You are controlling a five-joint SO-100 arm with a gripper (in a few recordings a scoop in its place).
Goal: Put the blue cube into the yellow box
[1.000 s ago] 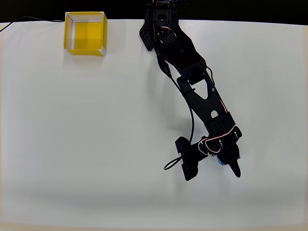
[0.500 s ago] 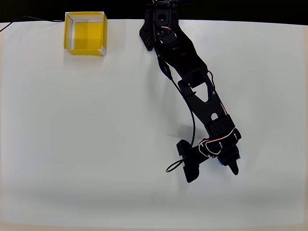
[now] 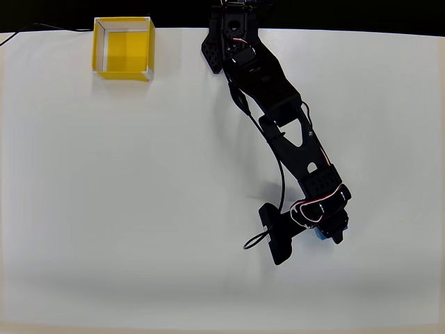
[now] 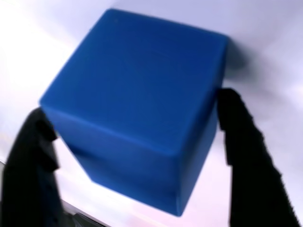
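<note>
Spanning plain white table (image 3: 104, 209), black strip beyond far edge

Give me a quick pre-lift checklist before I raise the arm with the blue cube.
1. Blue cube between the fingers: ok, one finger on each side in the wrist view.
2. Both fingers pressing the cube: cannot tell; they sit at its edges, contact is unclear.
3. Cube resting on the table: cannot tell.
4. Gripper over the cube in the overhead view: ok, a blue sliver shows beneath it.
5. Yellow box open and free: ok, nothing inside.
6. Path to the box: ok, bare table between.
</note>
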